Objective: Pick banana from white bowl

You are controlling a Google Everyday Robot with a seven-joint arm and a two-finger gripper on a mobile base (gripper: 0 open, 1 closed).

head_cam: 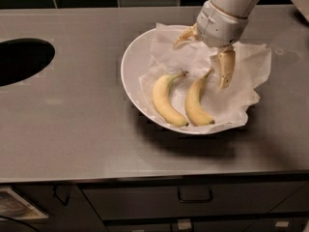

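The white bowl (131,76) sits on the grey counter, lined with crumpled white paper (241,71). Two bananas lie in it side by side. The slimmer banana (194,102), on the right, has a long straight stem. The plumper one (164,99), on the left, has a short hooked stem. My gripper (200,64) hangs over the back of the bowl, open and empty. One finger (225,69) points down just right of the slim banana's stem tip. The other finger (185,36) sticks out to the left near the bowl's far rim.
A dark oval opening (19,59) is cut into the counter at the left. Dark tiles run along the back wall. Drawers with a handle (194,195) sit below the counter's front edge.
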